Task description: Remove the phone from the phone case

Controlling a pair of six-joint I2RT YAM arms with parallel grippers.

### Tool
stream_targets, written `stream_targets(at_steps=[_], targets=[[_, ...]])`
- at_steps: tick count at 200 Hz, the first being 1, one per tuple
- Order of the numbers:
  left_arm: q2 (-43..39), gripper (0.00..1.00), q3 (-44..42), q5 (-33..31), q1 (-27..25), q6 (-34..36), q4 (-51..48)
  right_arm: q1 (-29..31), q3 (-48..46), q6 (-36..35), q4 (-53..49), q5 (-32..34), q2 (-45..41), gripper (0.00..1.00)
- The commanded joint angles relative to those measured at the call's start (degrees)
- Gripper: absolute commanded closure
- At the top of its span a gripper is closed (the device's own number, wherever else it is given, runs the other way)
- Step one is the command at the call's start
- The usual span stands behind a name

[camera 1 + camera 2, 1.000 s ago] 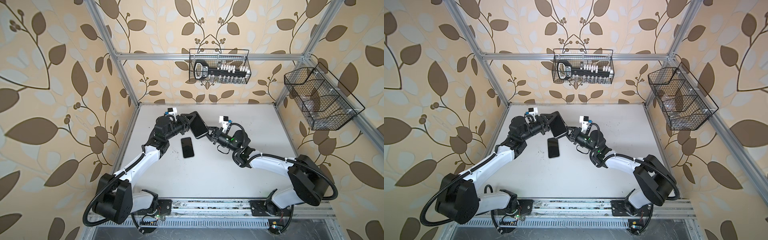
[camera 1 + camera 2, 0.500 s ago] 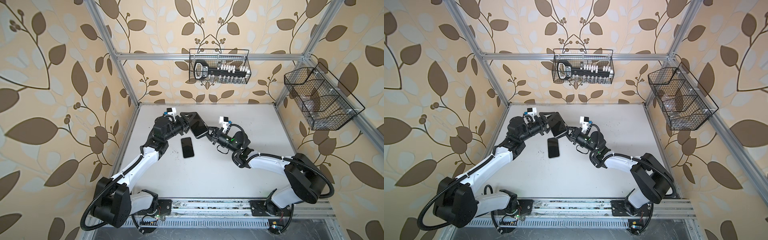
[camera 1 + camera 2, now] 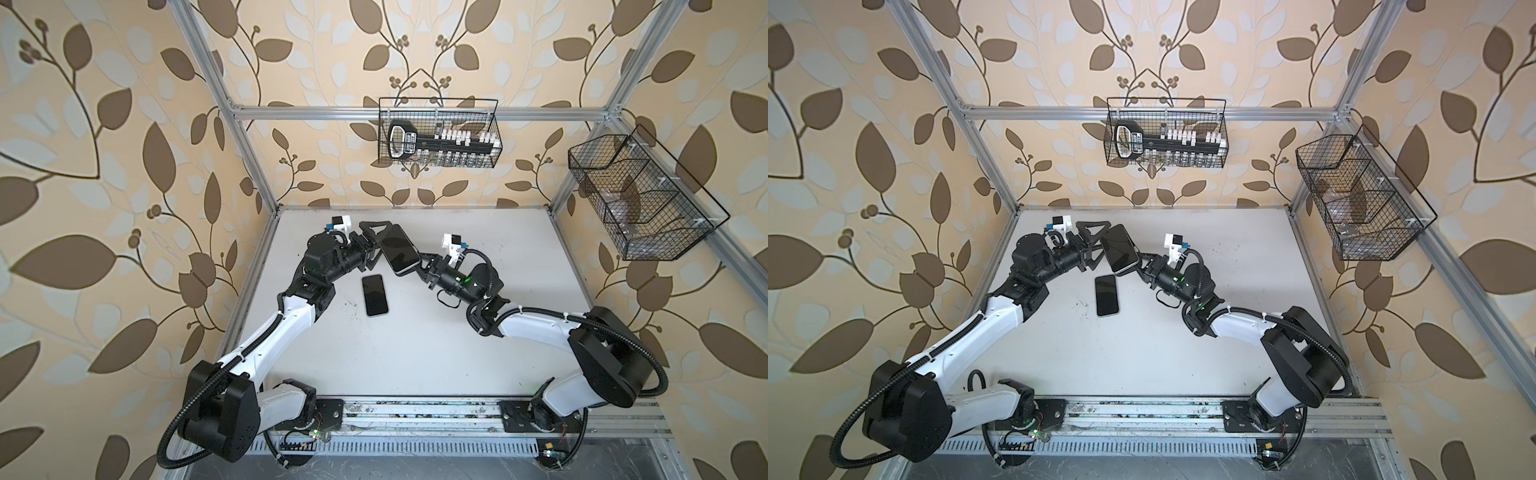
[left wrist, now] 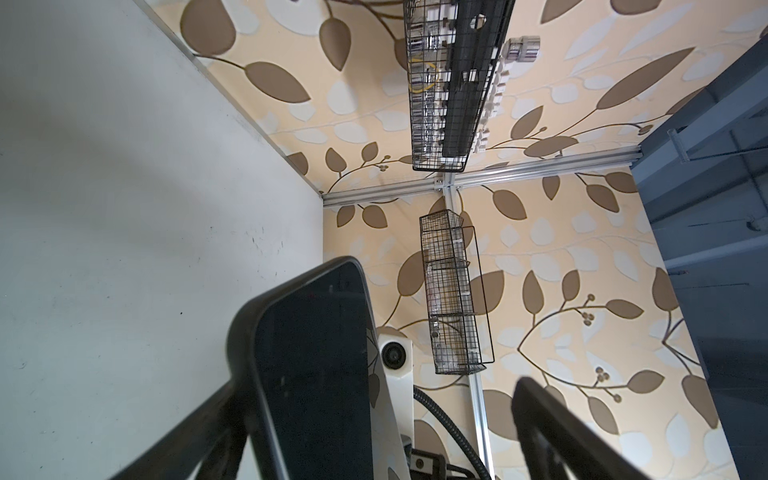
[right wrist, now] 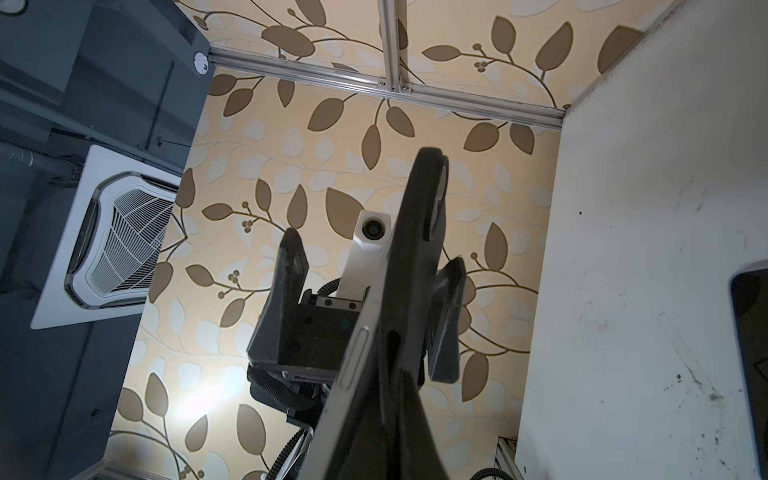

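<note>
A black phone in its dark phone case (image 3: 400,248) (image 3: 1119,248) hangs tilted above the table's far middle. My right gripper (image 3: 423,262) (image 3: 1142,262) is shut on its end nearest that arm. My left gripper (image 3: 380,246) (image 3: 1100,245) stands open, one finger on either side of the opposite end. In the left wrist view the phone's screen (image 4: 316,353) lies close to one finger (image 4: 199,415) and well apart from its partner (image 4: 548,419). The right wrist view shows the case's back (image 5: 419,232) with its camera hole and a silvery side edge (image 5: 353,361).
A second dark phone (image 3: 375,295) (image 3: 1106,295) lies flat, screen up, on the white table (image 3: 415,353) just below the grippers. A wire basket with tools (image 3: 438,133) hangs on the back wall, and a second wire basket (image 3: 640,199) hangs on the right wall.
My left gripper has opened from its hold on the cased phone, its fingers now spread either side. The right gripper stays shut on the phone, which has barely moved.
</note>
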Motion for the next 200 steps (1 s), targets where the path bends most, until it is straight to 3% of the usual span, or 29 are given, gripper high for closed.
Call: stream_targets(at_steps=[1,40,64,82,131,200], targets=[[-2.95,0.01,0.17,-0.44,-0.5,2.69,-2.03,-0.5,-0.1,2.26,6.2,0.85,-2.66,1.0],[-7.08,0.01,1.22,-0.19,-0.5,4.41,-13.34,-1.54,-0.41,2.01,5.98,0.85,-3.58,1.0],[-10.41,0.01,6.57,-0.02,-0.58,4.68,-26.54,-2.7,-0.69,1.18,5.14,0.87,-4.31,1.0],[-12.72,0.01,10.05,0.17,-0.83,2.5,-30.97,-3.38,-1.06,-0.13,4.3,1.35,-4.91,1.0],[-16.02,0.01,5.81,-3.53,-5.88,-17.04,-20.88,-5.06,-0.96,-4.09,2.62,1.77,-5.18,1.0],[-13.3,0.01,8.44,-14.8,-17.62,-18.28,-21.05,-5.59,-0.28,-4.86,2.6,3.21,-5.26,1.0]])
